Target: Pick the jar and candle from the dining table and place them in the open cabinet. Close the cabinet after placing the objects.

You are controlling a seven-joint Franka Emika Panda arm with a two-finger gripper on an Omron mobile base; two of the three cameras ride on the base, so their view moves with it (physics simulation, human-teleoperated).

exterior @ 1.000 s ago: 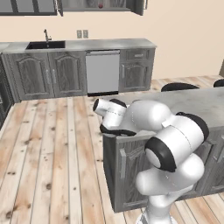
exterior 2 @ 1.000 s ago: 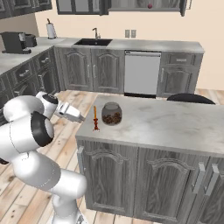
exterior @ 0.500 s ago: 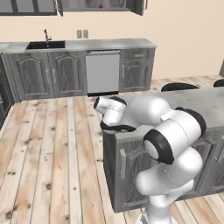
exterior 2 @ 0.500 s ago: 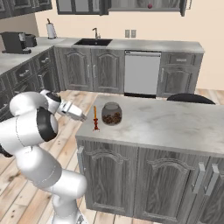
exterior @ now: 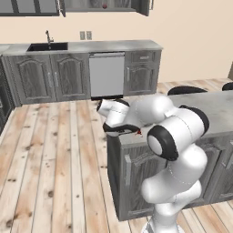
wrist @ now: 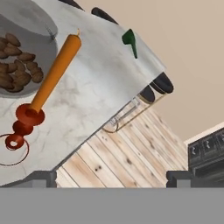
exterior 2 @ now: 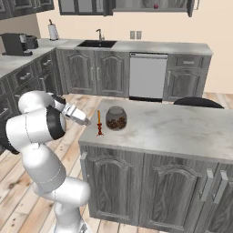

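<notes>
Orange and thin, the candle (exterior 2: pixel 98 117) stands upright in its dark red candlestick near the left end of the marble tabletop (exterior 2: pixel 182 127), close to the near edge. The jar (exterior 2: pixel 116 118) with brown pieces inside sits just to its right, close beside it but apart from it. In the hand view the candle (wrist: pixel 54 72) lies diagonally across the upper left, its red base at the left edge, with the jar (wrist: pixel 19 52) behind it and a small green object (wrist: pixel 130 40) farther along the marble.

The fingers (exterior 2: pixel 86 121) reach in from the left, just beside the candle and level with its lower half, not touching it. In the hand view the two tips (wrist: pixel 46 178) sit far apart at the bottom, so they are spread wide and hold nothing. In the left base view the arm hides the candle and jar.

High on the far wall, the cabinet (exterior 2: pixel 150 5) stands open above the counter with the black sink (exterior 2: pixel 96 43).
</notes>
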